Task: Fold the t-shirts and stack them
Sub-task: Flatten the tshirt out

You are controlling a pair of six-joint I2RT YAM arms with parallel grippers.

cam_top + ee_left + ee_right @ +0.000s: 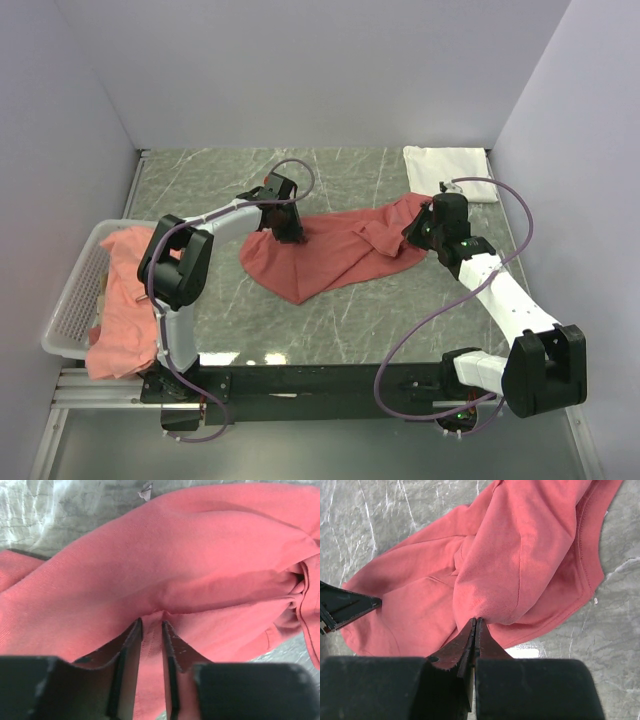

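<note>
coral cotton t-shirt [335,255] crumpled at table [200,180] centre; soft, light, limp, likely to sag and bunch. left gripper [291,236] pinches fold at shirt's 10 o'clock; right gripper [410,232] clamped on bunched cloth at 3 o'clock. better holds: hems, shoulder seams.

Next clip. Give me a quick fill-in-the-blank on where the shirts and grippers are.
1. The white shirt lies folded at the table's far ___ corner.
2. The basket holding more shirts sits at the table's ___ side.
3. The left gripper and right gripper both pinch the spread shirt; the white shirt is held by ___ gripper.

Missing words: right; left; neither
</note>
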